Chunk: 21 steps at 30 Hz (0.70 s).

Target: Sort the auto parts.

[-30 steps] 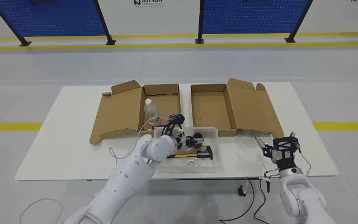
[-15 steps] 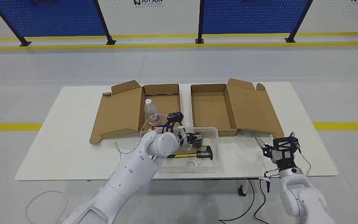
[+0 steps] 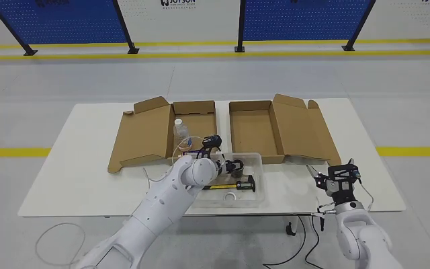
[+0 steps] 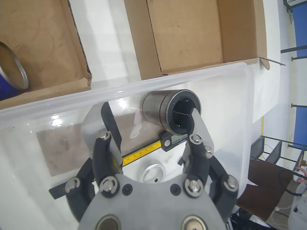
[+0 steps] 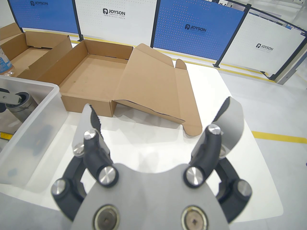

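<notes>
A clear plastic bin [image 3: 259, 196] stands at the table's front middle. In it lie a steel cylinder-shaped bearing [image 4: 165, 107], a digital caliper [image 4: 153, 146] with a yellow scale, and a small aluminium disc [image 4: 152, 173]. My left gripper [image 4: 151, 111] is inside the bin, open, with the bearing between its spread fingers. One fingertip [image 4: 197, 123] is at the bearing's hollow end, the other stands apart from it. From above, the left gripper [image 3: 224, 165] is beside the bearing [image 3: 236, 165]. My right gripper [image 5: 159, 104] is open and holds nothing, over the table's front right [image 3: 334, 177].
Two open cardboard boxes stand behind the bin, the left box [image 3: 197, 124] and the right box [image 3: 252, 132], each with its lid folded outward. A plastic bottle [image 3: 179, 132] stands in the left box, and a blue can [image 4: 10, 72] lies there too.
My left gripper has moved a little farther into the bin, closer to the bearing. The right arm has not moved.
</notes>
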{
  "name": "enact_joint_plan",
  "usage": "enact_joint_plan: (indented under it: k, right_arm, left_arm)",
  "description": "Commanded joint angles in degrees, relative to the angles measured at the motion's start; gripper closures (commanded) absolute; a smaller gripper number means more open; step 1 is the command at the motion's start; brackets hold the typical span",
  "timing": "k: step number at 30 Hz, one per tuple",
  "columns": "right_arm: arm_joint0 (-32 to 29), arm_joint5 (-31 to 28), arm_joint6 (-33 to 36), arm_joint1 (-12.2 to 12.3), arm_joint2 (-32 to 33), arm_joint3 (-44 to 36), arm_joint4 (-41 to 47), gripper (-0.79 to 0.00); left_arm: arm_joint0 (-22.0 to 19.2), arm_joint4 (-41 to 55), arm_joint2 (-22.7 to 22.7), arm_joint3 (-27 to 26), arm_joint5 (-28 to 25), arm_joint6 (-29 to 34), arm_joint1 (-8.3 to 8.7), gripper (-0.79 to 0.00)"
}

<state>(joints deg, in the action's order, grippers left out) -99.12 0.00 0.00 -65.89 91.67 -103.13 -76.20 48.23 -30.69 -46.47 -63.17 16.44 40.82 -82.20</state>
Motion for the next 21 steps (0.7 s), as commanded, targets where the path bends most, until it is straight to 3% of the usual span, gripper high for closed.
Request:
enact_joint_plan:
  k: [1, 11, 21]
  right_arm:
    - [0.0, 0.0, 0.0, 0.0, 0.0, 0.0, 0.0, -0.785]
    - [0.0, 0.0, 0.0, 0.0, 0.0, 0.0, 0.0, -0.785]
    - [0.0, 0.0, 0.0, 0.0, 0.0, 0.0, 0.0, -0.785]
  left_arm:
    - [0.0, -0.2, 0.1, 0.2, 0.0, 0.0, -0.09, -0.520]
    - [0.8, -1.4, 0.1, -0.4, 0.6, 1.2, -0.20, -0.391]
    - [2.6, -3.7, -0.8, -2.4, 1.0, 3.3, 0.34, -0.348]
